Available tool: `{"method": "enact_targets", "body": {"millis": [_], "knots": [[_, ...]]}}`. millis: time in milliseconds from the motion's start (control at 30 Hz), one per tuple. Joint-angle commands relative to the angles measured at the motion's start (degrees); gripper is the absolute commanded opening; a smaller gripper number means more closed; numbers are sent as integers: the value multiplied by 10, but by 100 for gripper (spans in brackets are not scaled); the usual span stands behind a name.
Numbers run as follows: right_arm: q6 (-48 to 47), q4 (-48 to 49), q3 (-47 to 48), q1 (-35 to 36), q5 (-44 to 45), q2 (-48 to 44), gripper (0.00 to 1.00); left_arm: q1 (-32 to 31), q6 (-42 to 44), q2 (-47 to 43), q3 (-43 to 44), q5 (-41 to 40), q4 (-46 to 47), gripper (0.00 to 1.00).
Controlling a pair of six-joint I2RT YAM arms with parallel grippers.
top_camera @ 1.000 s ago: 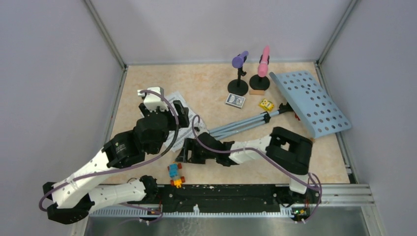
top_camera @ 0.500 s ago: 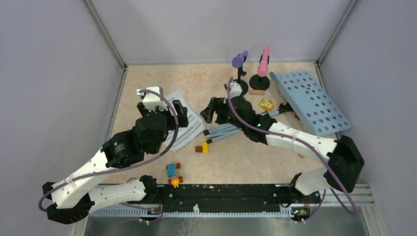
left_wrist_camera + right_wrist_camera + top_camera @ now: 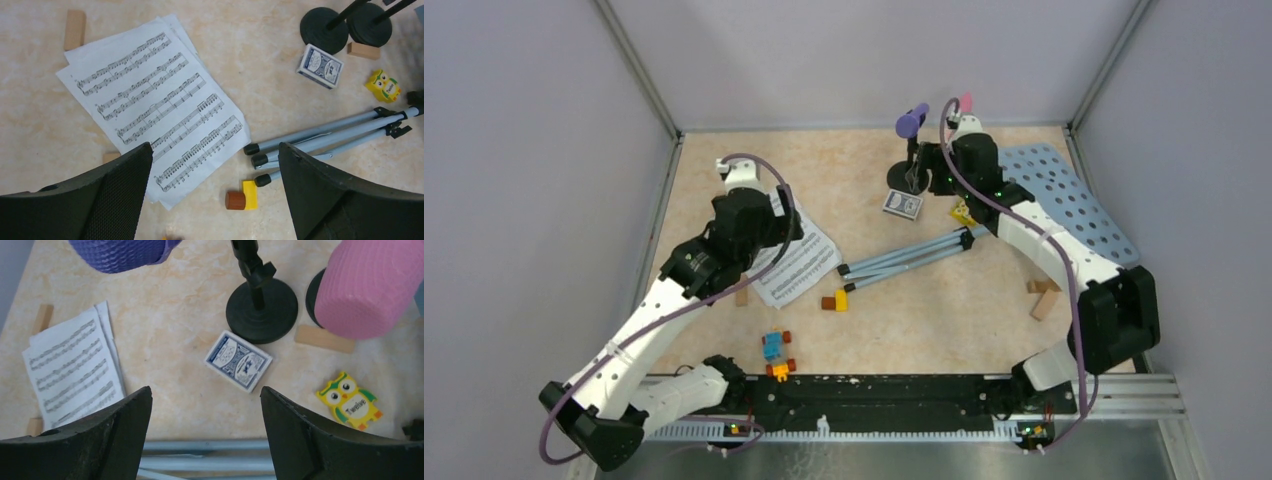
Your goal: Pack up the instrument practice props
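Beige tabletop [image 3: 924,320] | yellow owl toy [image 3: 352,401] reads "Twelve" (sheet music [image 3: 155,105] flat) | left jaws and right jaws spread, empty

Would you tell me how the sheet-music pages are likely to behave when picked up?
The sheet-music pages look thin and loose, so probably floppy. Their fanned edges suggest they may slide apart. Lying flat, they likely resist pinching.

Robot lab enclosure, grey walls [image 3: 534,150], framed tabletop [image 3: 824,170]
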Motion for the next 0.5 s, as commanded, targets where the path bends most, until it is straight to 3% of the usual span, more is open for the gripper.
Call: {"method": "enact_targets", "body": {"millis": [0,133,467], "knots": [[-96,142,-14,-13,-43,44,79,38,9,-39,-28,99,23,99],[-139,297,-37,-13,-32,78,77,39,27,-60,-48,100,18,99],[-194,460,13,-20,19,204,71,40,27,-103,-94,105,28,99]]}}
